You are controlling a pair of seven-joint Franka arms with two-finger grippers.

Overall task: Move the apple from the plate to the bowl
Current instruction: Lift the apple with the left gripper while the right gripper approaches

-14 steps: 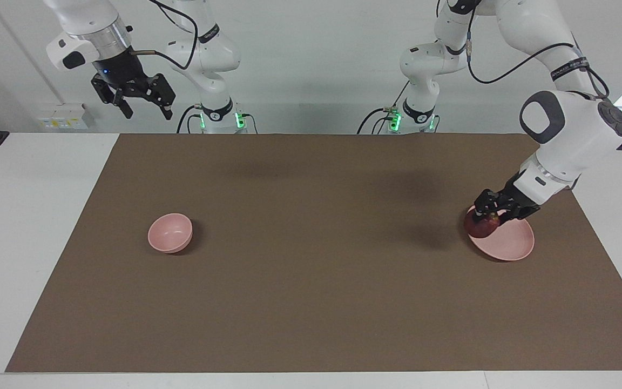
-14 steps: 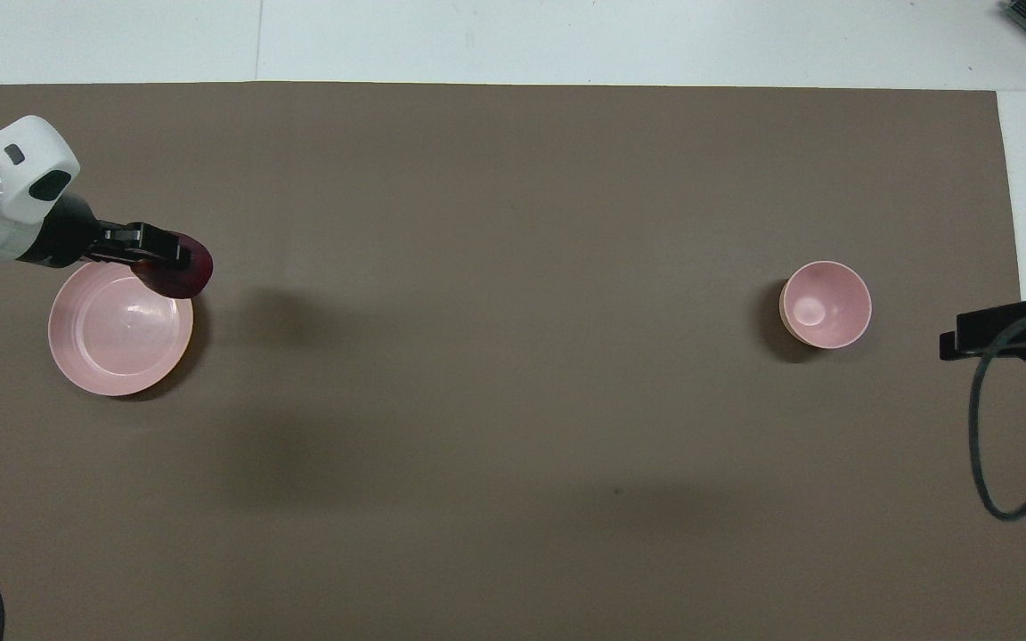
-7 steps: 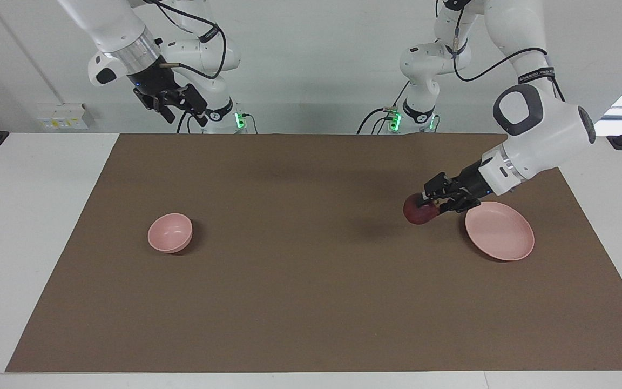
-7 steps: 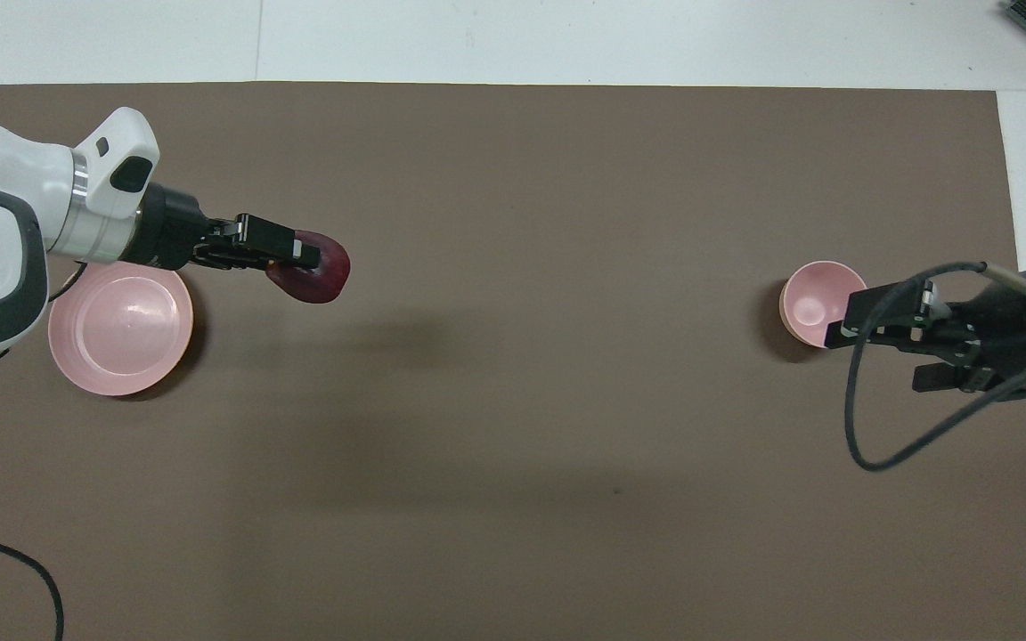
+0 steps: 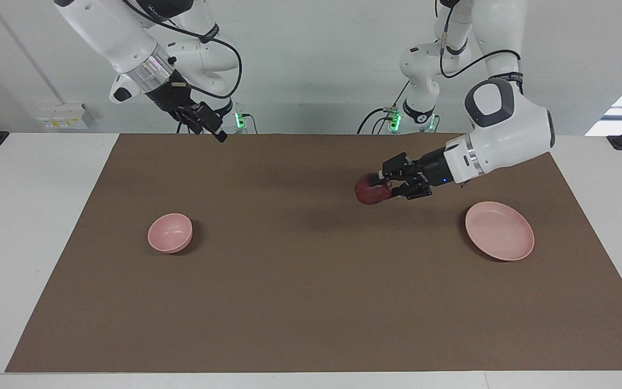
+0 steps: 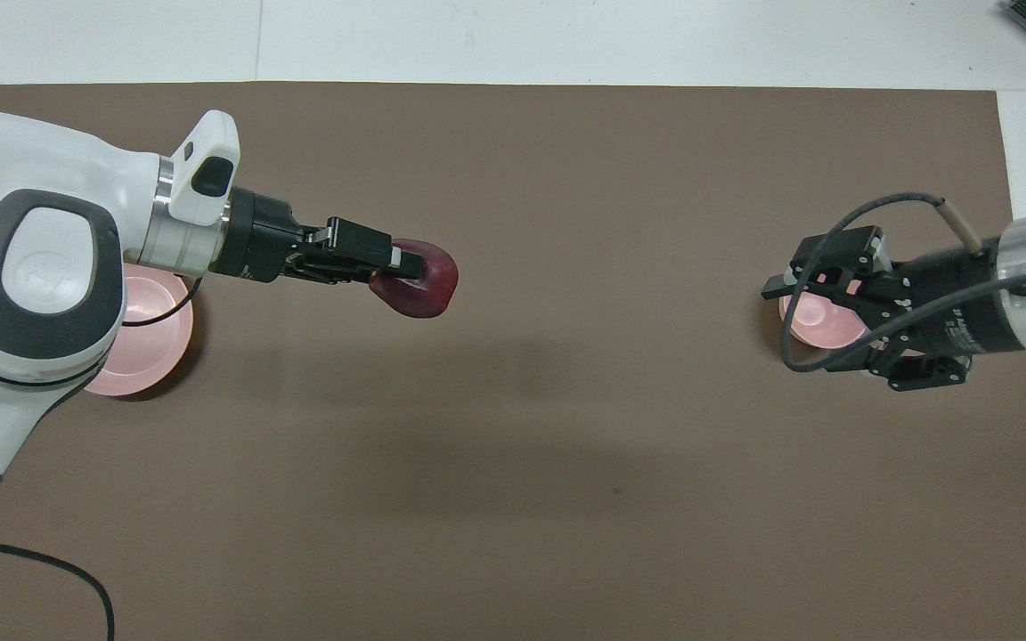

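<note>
Since half a second ago the apple (image 5: 371, 192) has travelled well clear of the plate (image 5: 500, 237), and both arms have swung in toward the middle of the table.

Going across the facing view, the right gripper (image 5: 209, 125) comes first, raised in the air over the mat's edge by the robots' end; its fingers are wide apart. Below it, toward the right arm's end of the table, the bowl (image 5: 170, 233) sits upright on the brown mat (image 5: 311, 302) with nothing in it. In the overhead view the same right gripper (image 6: 820, 303) partly covers the bowl (image 6: 811, 325), but it is high above it, not touching.

Next comes the apple, pinched in the left gripper (image 5: 392, 183), which is clenched on it and carries it in the air over bare mat between plate and bowl, nearer the plate. It is small, round and dark red. The plate lies bare toward the left arm's end.

The carrying step looks to be in hand, with the lift done. What remains, I judge, is a long crossing to the bowl or a handover to the right arm, then a low, centred release so the apple does not bounce out.
</note>
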